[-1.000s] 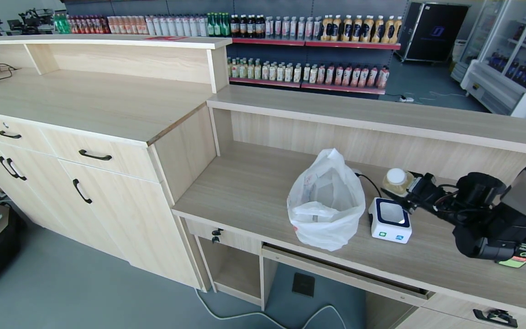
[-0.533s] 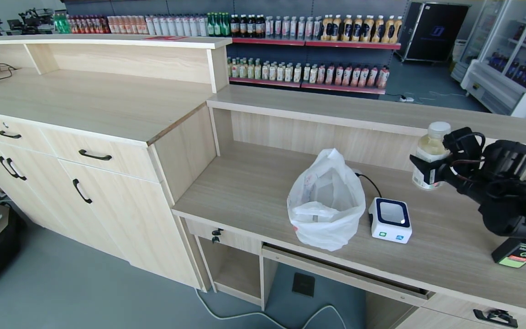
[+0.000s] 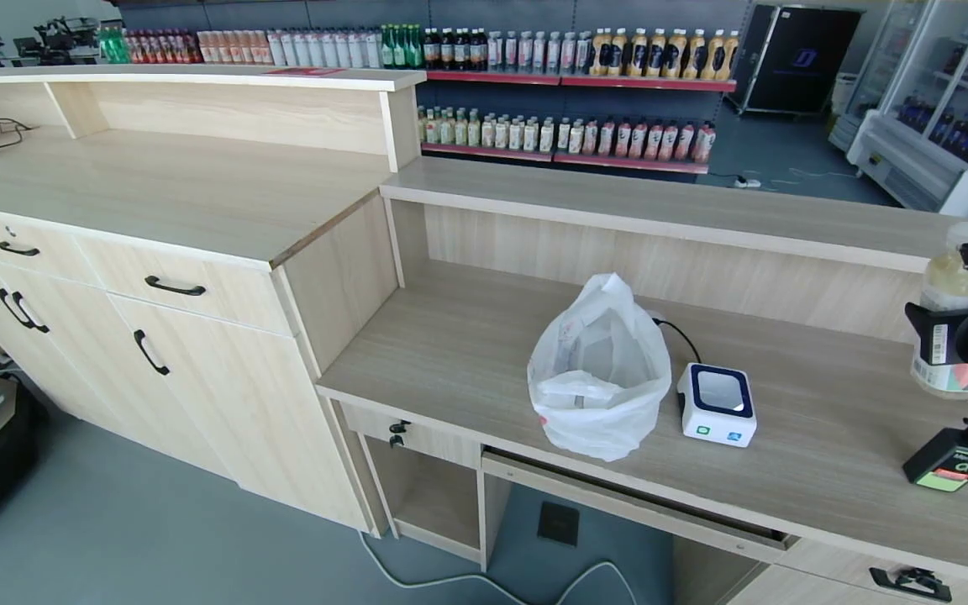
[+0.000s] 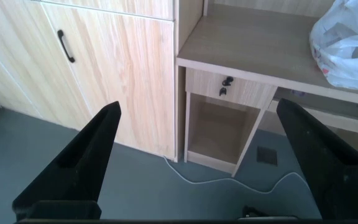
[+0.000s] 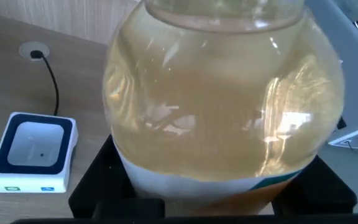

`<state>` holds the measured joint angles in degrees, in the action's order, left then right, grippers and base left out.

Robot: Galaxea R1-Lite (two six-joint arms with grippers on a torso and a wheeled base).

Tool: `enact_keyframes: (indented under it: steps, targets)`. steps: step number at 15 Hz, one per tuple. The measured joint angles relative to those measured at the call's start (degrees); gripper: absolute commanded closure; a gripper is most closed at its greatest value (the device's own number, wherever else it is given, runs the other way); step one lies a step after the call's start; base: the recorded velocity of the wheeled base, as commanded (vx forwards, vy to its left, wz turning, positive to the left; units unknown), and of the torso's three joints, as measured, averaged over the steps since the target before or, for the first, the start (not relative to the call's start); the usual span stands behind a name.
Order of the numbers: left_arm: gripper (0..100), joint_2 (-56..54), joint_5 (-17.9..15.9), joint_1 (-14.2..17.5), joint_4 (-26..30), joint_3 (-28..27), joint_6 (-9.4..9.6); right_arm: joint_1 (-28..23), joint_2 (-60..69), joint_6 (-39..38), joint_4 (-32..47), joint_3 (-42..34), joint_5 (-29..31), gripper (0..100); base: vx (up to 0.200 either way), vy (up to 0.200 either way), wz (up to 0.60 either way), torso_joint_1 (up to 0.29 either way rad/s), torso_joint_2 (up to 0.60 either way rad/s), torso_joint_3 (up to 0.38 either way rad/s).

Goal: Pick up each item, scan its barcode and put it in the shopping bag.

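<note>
The left gripper [image 4: 197,112] is held well above tabletop height in front of the cabinet doors [image 4: 104,56]. Its two black fingers [image 4: 73,168] are spread wide apart with nothing between them.

At the right end of the tabletop [image 3: 786,479], near its front edge, a small dark bottle with a green and red label [image 3: 950,458] lies on its side. Just behind it, the right gripper [image 3: 950,340] has its fingers [image 3: 923,326] clamped on the drink bottle [image 3: 946,286]. The bottle stands upright in the grip and holds pale yellow liquid, with its white cap [image 3: 967,231] at the top. The fingers press on the lower part of the body, one on each side at the height of the label, and the barcode strip [image 3: 938,344] sits right beside the nearer finger. In the right wrist view the bottle [image 5: 222,93] bulges out above the two dark fingers [image 5: 104,180], which close on it from either side. I cannot tell whether the base clears the tabletop.

The white barcode scanner [image 3: 718,405] sits on the tabletop well to the left of the held bottle, with its dark window facing up. A black cable [image 3: 677,332] runs from it toward the back panel. The white plastic shopping bag [image 3: 602,370] stands just to the left of the scanner, with its mouth open upward.

Beyond the counter, store shelves [image 3: 576,80] carry rows of bottled drinks, and a glass-door cooler [image 3: 946,109] stands at the far right.
</note>
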<state>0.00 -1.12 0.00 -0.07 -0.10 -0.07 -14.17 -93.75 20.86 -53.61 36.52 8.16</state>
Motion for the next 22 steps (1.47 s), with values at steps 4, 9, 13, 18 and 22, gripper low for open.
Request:
enact_keyframes:
  steps: [4,9,13,18,22]
  targets:
    - [0,0.00,-0.02,0.00,0.00,0.00,0.02,0.28,2.29,3.50,0.02,-0.76,2.97,100,0.000,0.000,0.45,0.002,0.00,0.001]
    - [0,0.00,0.00,-0.02,0.00,0.00,0.02,2.68,-0.52,5.17,-7.23,1.18,4.29,100,0.000,0.000,0.60,0.002,0.00,0.003]
    - [0,0.00,-0.02,-0.02,0.02,0.00,0.00,4.83,-9.78,2.49,-10.08,6.94,-0.50,100,0.000,0.000,0.00,0.000,0.00,0.000]
    - [0,0.00,0.00,0.00,-0.02,0.00,0.02,4.96,-24.09,-6.52,-12.43,14.24,-11.48,100,0.000,0.000,0.00,0.000,0.00,0.000]
    - [0,0.00,-0.02,0.00,0.00,0.00,0.05,7.08,-33.46,-8.11,-15.17,18.15,-13.68,100,0.000,0.000,0.00,0.000,0.00,0.000]
